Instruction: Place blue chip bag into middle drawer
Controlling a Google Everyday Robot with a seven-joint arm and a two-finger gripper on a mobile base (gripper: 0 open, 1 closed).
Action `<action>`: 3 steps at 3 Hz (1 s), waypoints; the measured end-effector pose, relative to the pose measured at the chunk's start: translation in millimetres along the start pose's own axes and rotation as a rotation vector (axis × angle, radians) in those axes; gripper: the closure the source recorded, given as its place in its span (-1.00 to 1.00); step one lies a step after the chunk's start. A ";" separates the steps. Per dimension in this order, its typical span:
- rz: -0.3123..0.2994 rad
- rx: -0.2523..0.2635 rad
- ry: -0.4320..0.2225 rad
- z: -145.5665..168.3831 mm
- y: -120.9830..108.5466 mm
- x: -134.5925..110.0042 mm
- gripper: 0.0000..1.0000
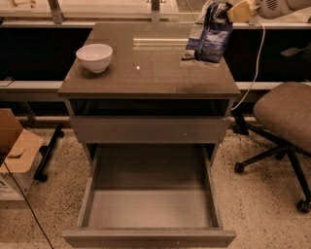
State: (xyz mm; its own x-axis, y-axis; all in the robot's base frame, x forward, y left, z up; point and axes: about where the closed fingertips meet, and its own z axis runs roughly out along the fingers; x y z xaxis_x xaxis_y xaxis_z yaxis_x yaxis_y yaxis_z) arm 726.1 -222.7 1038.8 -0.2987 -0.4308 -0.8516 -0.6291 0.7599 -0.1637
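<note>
The blue chip bag (210, 34), dark blue with white and silver patches, hangs upright at the back right corner of the cabinet top (146, 78), its lower edge at or just above the surface. My gripper (232, 9) is at the frame's upper right edge, shut on the bag's top. The rest of the arm runs off the right edge. The middle drawer (87, 204) stands pulled out at the bottom, with a bare pale grey floor and nothing in it. Above it is a shut drawer showing a flat brown front (148, 129).
A white bowl (95, 57) sits on the left of the cabinet top. An office chair (284, 114) stands on the right of the cabinet. A cardboard box (14, 153) is on the floor at the left. A cable (255, 63) hangs down behind the right corner.
</note>
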 end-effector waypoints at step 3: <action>0.048 0.021 0.028 -106.6 85.2 -15.8 1.00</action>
State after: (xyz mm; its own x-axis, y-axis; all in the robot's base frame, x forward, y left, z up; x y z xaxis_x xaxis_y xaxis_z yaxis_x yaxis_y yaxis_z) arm 600.8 -203.0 1091.4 -0.3484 -0.4071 -0.8443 -0.5984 0.7899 -0.1339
